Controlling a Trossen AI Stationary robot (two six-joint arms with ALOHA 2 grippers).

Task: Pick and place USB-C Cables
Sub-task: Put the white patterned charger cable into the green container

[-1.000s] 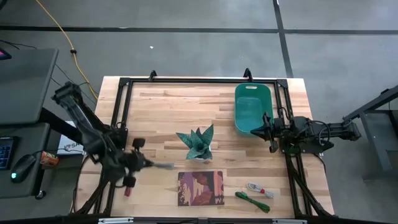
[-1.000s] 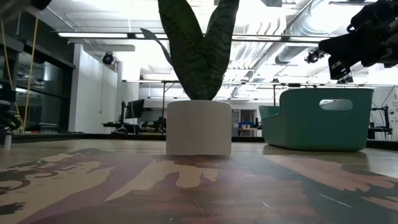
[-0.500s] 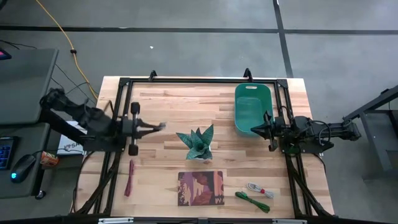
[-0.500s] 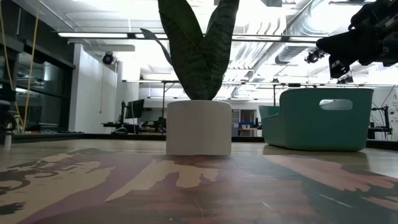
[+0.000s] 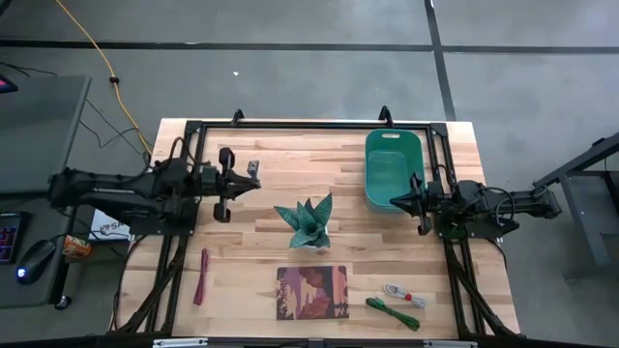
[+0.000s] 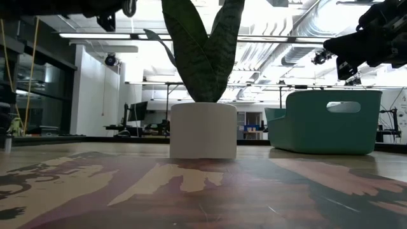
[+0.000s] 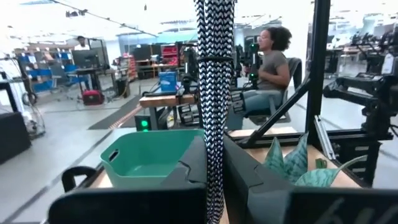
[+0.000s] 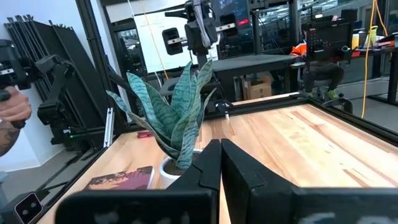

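Note:
My left gripper (image 5: 248, 175) is above the table's far-left part, raised well off the wood, and shut on the grey-silver braided cable (image 7: 212, 93). The dark red cable (image 5: 201, 276) lies flat near the left edge. Near the near-right corner lie the white cable with the red tie (image 5: 401, 293) and the green cable (image 5: 392, 312), side by side on the wood. My right gripper (image 5: 414, 200) hovers shut by the near end of the teal bin (image 5: 392, 170). My left gripper pinches the grey-silver cable bundle (image 5: 253, 169) between its two fingers (image 7: 241, 177). The fingers are level and point toward the table's right. The bundle runs across the fingers and sticks out well beyond them (image 7: 213, 37). It is lifted clear of the table.
A potted snake plant (image 5: 308, 225) stands at the table's middle, between my left gripper and the bin. A reddish-brown book (image 5: 311, 292) lies near the near edge. A black frame (image 5: 309, 126) runs round the table. A seated person (image 7: 267, 62) shows in the room beyond.
My left gripper has carried the grey-silver cable from low over the near-left part of the table up and toward the far edge, swinging round to point right. The dark red cable stays on the wood, now uncovered. The right arm has kept still.

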